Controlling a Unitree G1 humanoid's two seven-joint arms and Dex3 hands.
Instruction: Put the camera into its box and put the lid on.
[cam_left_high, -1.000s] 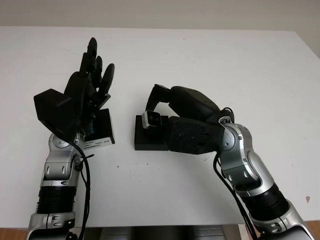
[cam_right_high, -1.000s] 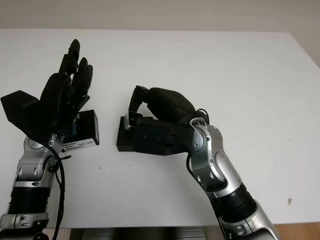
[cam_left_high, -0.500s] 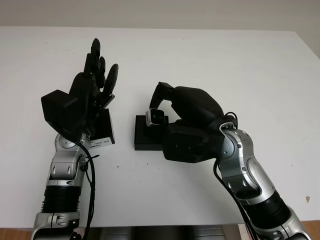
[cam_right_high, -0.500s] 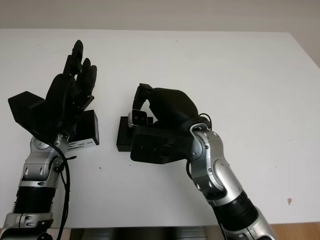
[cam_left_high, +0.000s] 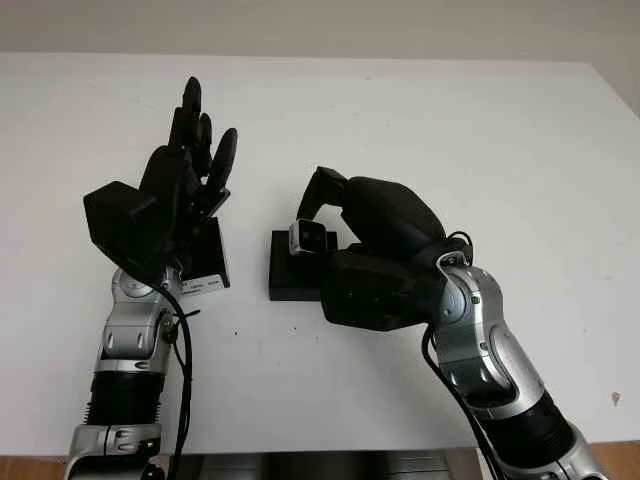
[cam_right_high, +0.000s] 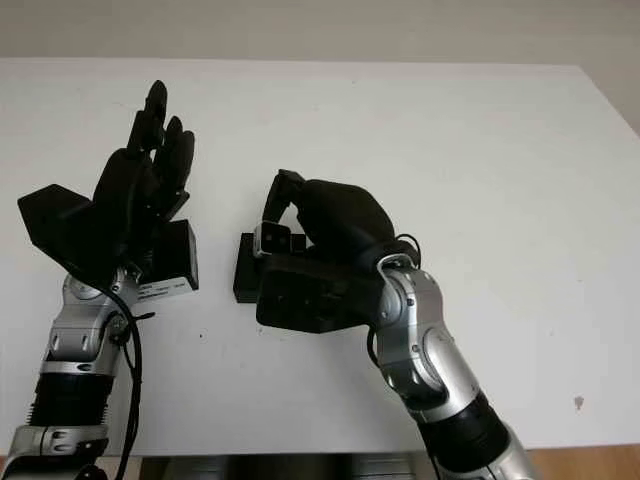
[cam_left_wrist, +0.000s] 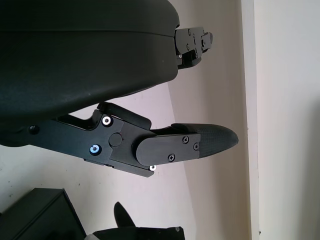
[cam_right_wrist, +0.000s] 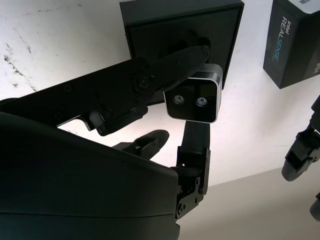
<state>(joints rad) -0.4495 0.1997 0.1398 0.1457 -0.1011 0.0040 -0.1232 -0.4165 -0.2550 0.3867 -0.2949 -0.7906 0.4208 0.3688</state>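
Observation:
A small silver camera (cam_left_high: 311, 238) with two lenses (cam_right_wrist: 192, 100) is pinched in my right hand (cam_left_high: 322, 222), just above the black box base (cam_left_high: 288, 277). The base (cam_right_wrist: 150, 25) lies open on the white table, partly hidden by the hand. To its left lies the black lid (cam_left_high: 207, 262), printed "RealSense" (cam_right_wrist: 292, 42) on one side. My left hand (cam_left_high: 200, 140) is raised above the lid, open, holding nothing, with fingers (cam_left_wrist: 200, 142) pointing to the table's far side.
The white table (cam_left_high: 450, 120) stretches wide behind and to the right of both hands. Its far edge (cam_left_high: 320, 56) meets a pale wall, and its right edge (cam_left_high: 615, 95) shows at the upper right.
My right wrist has swung a little left and nearer, with the camera staying almost in place over the box base. The left hand shifted slightly right.

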